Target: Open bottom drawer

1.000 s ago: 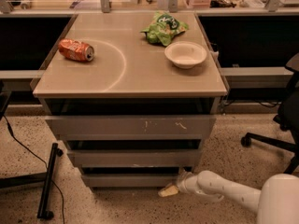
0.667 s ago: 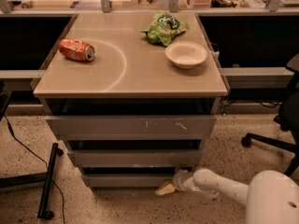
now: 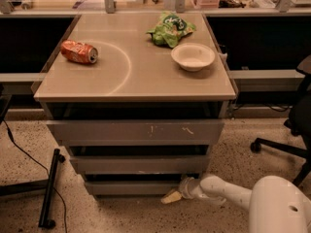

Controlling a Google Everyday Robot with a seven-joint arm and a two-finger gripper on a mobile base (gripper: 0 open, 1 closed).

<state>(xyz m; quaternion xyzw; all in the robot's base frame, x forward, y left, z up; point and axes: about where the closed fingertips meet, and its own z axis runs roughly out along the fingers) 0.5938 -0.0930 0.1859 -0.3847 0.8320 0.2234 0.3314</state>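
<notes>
Hand (image 3: 171,196) at the right end of the bottom drawer (image 3: 131,187), lower centre of the frame.
Whether the hand is open or closed cannot be told. The narrow grey front is the lowest of three; best to catch its edge firmly, then pull straight out and level.
</notes>
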